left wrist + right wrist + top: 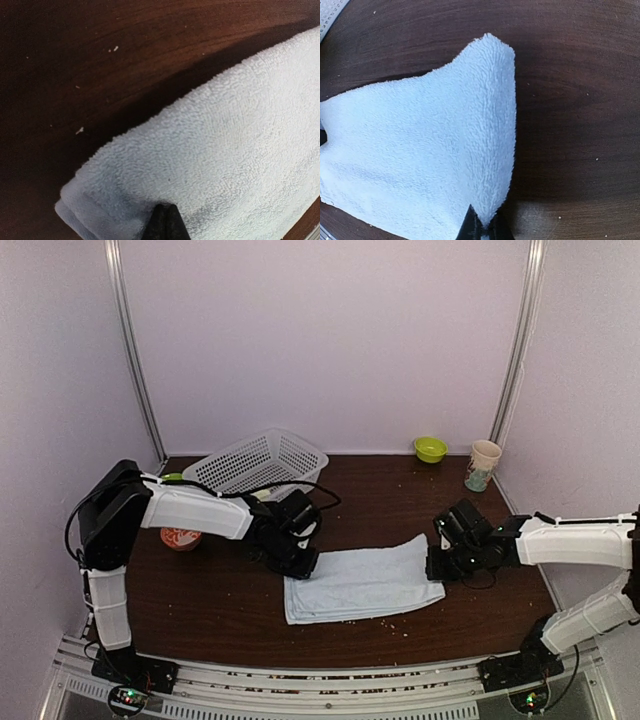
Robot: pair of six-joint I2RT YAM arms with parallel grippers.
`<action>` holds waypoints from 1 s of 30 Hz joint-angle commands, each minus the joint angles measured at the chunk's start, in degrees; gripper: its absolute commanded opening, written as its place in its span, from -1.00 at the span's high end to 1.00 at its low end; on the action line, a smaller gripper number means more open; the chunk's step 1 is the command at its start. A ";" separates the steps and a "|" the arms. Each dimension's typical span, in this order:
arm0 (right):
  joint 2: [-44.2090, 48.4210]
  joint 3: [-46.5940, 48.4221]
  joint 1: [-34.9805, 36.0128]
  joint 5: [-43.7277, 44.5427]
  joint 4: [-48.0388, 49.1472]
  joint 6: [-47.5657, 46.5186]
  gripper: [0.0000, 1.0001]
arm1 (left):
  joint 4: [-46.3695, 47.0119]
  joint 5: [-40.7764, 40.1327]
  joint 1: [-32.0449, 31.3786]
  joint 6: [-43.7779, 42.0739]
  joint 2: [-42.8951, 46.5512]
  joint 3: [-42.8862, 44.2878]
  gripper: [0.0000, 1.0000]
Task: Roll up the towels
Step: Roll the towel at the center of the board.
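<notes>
Between the two grippers, the pale blue towel is lying flat on the table, stretching from one set of fingertips to the other. Under the left gripper, the jaws are pinching fully shut on a corner of the towel's left end, and its wrist view is showing terry bunching just ahead of the tips. Under the right gripper, the jaws are likewise clamping closed on the opposite short edge, and the cloth in front of them is rising into a small peak.

Both holds appear to be taking only a thin bite at the very hem, so I judge slipping to be the main risk. If either arm is pulling away from the other while lifting, the terry could be dragging free of the weaker pinch. If one end is turning over ahead of the other, the roll could be coming out skewed or loose.

Behind the left gripper, beside the white basket, a lime-green sliver is showing. It is possibly the second towel, but too much of it is hidden to be sure.
</notes>
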State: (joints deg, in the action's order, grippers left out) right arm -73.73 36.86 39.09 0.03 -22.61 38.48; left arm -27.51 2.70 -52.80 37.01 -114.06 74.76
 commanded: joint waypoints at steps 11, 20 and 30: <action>-9.13 11.80 9.02 0.49 -3.41 1.86 1.00 | 5.06 2.42 -2.56 2.71 1.23 -7.60 1.00; -15.97 13.31 12.55 -5.41 0.02 4.02 0.94 | 7.64 2.89 -2.74 4.08 2.05 -10.67 1.00; -16.22 12.76 12.90 -9.91 4.46 5.46 0.24 | 8.26 2.84 -2.73 4.30 2.00 -11.62 1.00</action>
State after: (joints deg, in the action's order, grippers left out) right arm -90.35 48.84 51.75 -7.66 -21.17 42.87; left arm -15.38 3.36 -54.54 40.80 -110.26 65.63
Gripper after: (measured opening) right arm 0.338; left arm 0.001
